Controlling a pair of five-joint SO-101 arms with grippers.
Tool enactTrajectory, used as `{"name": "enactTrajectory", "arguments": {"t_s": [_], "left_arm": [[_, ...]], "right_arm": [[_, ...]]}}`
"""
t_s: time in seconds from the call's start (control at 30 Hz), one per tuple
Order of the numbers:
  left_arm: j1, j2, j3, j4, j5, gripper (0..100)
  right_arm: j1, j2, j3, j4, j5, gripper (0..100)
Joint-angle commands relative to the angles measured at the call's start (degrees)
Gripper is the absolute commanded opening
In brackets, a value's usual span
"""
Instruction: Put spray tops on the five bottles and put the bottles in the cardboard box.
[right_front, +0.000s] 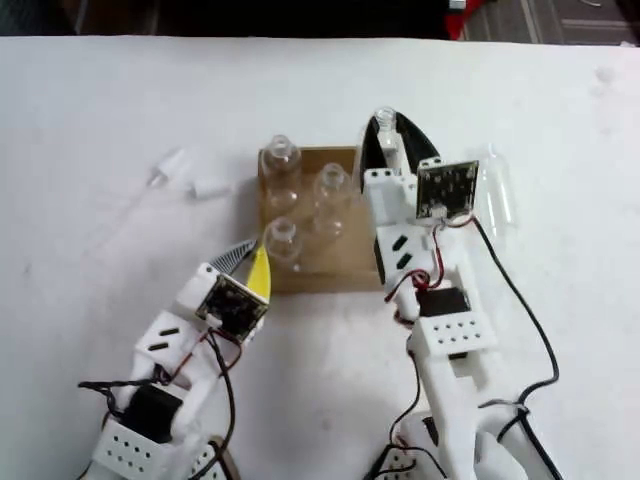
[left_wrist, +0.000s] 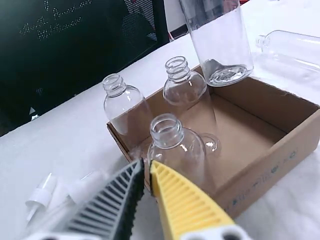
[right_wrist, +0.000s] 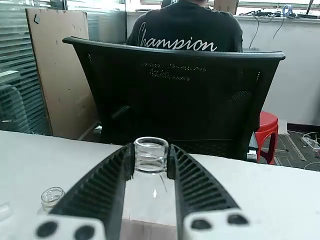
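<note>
Three clear, topless bottles stand in the shallow cardboard box: one at its far left corner, one in the middle, one at the near left. My right gripper is shut on the neck of a fourth bottle, held upright over the box's far right corner. A fifth bottle lies on the table right of the box. My left gripper is shut and empty, just in front of the near-left bottle.
Two white spray tops lie on the white table left of the box. A black chair stands beyond the table's far edge. Free table surface lies left of and in front of the box.
</note>
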Motion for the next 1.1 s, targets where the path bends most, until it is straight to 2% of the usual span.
{"name": "enactTrajectory", "arguments": {"t_s": [0.0, 1.07], "left_arm": [[0.57, -0.84, -0.18, -0.26, 0.09, 2], [0.48, -0.84, -0.18, -0.35, 0.09, 2]], "right_arm": [[1.01, 0.92, -2.99, -4.70, -0.62, 1.5], [2.95, 37.49, -2.55, -47.08, -0.18, 1.5]]}}
